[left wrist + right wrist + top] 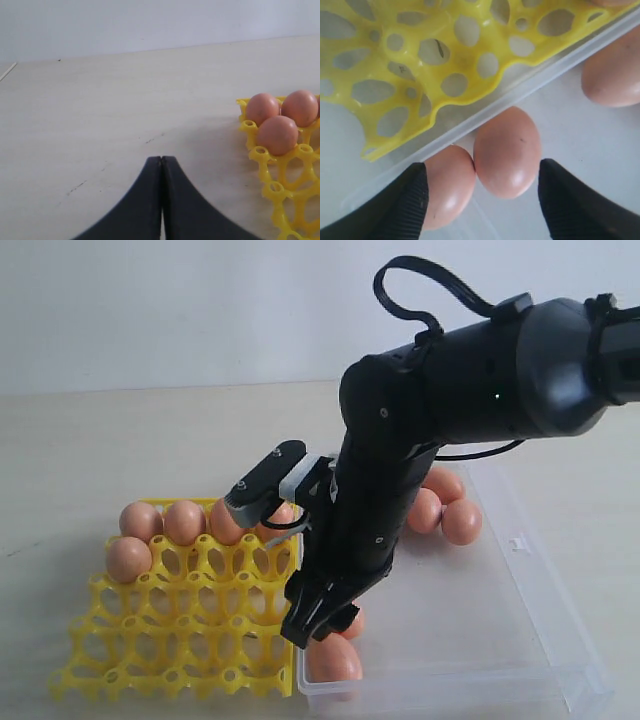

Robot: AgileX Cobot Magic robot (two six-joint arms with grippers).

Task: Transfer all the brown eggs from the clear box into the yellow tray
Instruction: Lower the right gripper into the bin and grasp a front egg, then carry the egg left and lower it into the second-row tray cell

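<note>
The yellow tray (170, 640) lies on the left with several brown eggs (184, 522) in its far cups. The clear box (520, 640) sits to its right, with three eggs (462, 522) at its far side and two (332, 660) at its near left corner. My right gripper (318, 625) hangs over that corner. In the right wrist view it (482, 167) is open, with two eggs (507, 150) (447, 185) side by side between its fingers, touching each other. My left gripper (161, 159) is shut and empty above bare table, to the left of the tray (280, 200).
The box's wall (520, 95) runs close beside the tray's edge (420, 65). Another egg (612, 75) lies farther along inside the box. The right arm's dark body (400, 490) hides part of the box and the tray's far right corner.
</note>
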